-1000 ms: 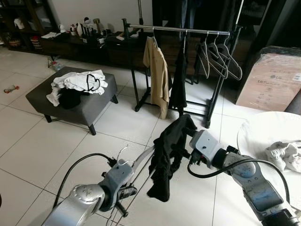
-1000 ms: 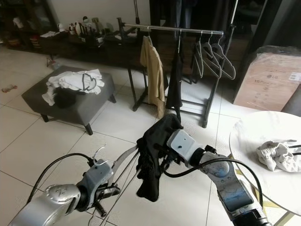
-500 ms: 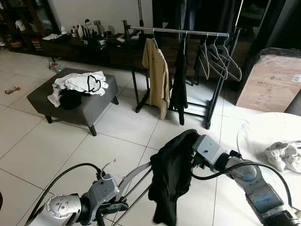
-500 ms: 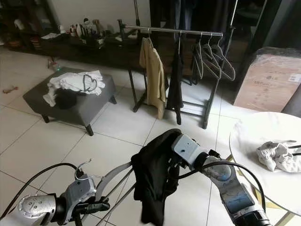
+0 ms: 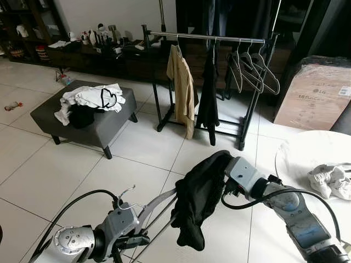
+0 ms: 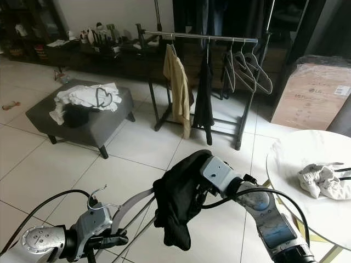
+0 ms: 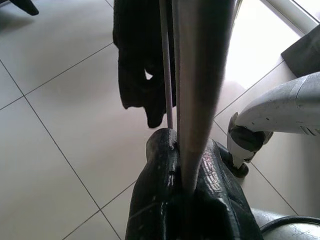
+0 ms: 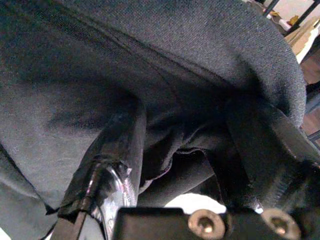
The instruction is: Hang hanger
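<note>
Left wrist view: left gripper (image 7: 187,185) clamps smooth grey hanger (image 7: 197,75); dark knit garment (image 7: 137,55) draped.

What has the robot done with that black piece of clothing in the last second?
The left gripper, shut on the grey hanger, drew back toward the robot. The right gripper kept the black garment draped over the hanger's far end. The rack and ottoman look unchanged.
</note>
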`<state>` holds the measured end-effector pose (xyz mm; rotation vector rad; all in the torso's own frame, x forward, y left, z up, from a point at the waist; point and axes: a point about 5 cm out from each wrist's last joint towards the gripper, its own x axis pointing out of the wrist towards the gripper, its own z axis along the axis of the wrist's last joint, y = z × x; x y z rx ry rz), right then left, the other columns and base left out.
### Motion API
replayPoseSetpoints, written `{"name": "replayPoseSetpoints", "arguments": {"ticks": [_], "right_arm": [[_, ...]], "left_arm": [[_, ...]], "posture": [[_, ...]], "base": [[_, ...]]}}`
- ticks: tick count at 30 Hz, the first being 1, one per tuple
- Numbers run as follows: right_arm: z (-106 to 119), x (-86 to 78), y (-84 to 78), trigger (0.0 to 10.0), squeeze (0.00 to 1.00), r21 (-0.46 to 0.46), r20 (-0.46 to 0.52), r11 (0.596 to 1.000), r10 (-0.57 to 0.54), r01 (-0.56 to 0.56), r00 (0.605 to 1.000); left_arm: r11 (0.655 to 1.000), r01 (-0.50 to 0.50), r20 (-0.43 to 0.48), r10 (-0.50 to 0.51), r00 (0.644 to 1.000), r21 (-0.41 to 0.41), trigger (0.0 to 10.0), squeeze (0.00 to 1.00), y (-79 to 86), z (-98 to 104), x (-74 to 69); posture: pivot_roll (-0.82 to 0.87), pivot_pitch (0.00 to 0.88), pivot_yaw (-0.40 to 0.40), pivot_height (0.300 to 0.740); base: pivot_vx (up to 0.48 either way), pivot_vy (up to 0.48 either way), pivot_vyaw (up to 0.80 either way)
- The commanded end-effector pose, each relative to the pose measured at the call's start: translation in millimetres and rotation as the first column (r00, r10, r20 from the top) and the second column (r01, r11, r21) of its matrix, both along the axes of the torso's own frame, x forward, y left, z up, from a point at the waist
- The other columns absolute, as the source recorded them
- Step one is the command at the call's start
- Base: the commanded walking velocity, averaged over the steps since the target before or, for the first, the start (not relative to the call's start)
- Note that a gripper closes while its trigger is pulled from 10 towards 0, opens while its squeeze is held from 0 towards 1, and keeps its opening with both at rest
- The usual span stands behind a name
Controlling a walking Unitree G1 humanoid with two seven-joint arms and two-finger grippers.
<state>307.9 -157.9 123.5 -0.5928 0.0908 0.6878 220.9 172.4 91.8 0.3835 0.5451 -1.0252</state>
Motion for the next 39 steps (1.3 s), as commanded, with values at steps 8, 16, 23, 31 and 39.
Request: {"name": "replayPoseSetpoints", "arguments": {"ticks": [8, 16, 23, 31, 39], "right_arm": [[0, 0.8, -5.4, 10.0, 0.0, -0.003, 0.006, 1.0, -0.025, 0.025, 1.0], [-22, 8.4, -43.7, 10.0, 0.0, 0.058, -0.066, 0.937, -0.34, 0.344, 0.938], [-24, 8.5, -44.7, 10.0, 0.0, 0.057, -0.065, 0.935, -0.346, 0.35, 0.936], [-21, 10.6, -41.4, 10.0, 0.0, 0.07, -0.034, 0.943, -0.324, 0.326, 0.945], [-4, -2.5, -18.0, 10.0, 0.0, 0.065, -0.026, 0.998, 0.019, -0.017, 0.999]], "left_arm": [[1.0, 0.007, 0.0, -0.007, 1.0, 0.02, 10.0, 0.0, 4.8, 0, -1.2], [0.902, -0.428, 0.286, 0.427, 0.858, -0.064, 10.0, 0.0, 29.7, 7, 35.1], [0.889, -0.449, 0.298, 0.453, 0.84, -0.085, 10.0, 0.0, 32.3, 7, 36.9], [0.921, -0.387, 0.236, 0.388, 0.891, -0.052, 10.0, 0.0, 26.7, -1, 28.6], [0.973, -0.21, 0.106, 0.199, 0.974, 0.099, 10.0, 0.0, 21.4, -21, 4.9]], "posture": [[-0.05, 0.055, 0.038, 0.74], [-0.04, 0.084, 0.028, 0.74], [-0.03, 0.086, 0.027, 0.74], [-0.03, 0.087, 0.025, 0.74], [-0.04, 0.086, 0.027, 0.74]], "base": [[0.0, 0.0, 0.0], [0.0, 0.0, 0.0], [0.0, 0.0, 0.0], [0.0, 0.0, 0.0], [0.0, 0.0, 0.0]]}}
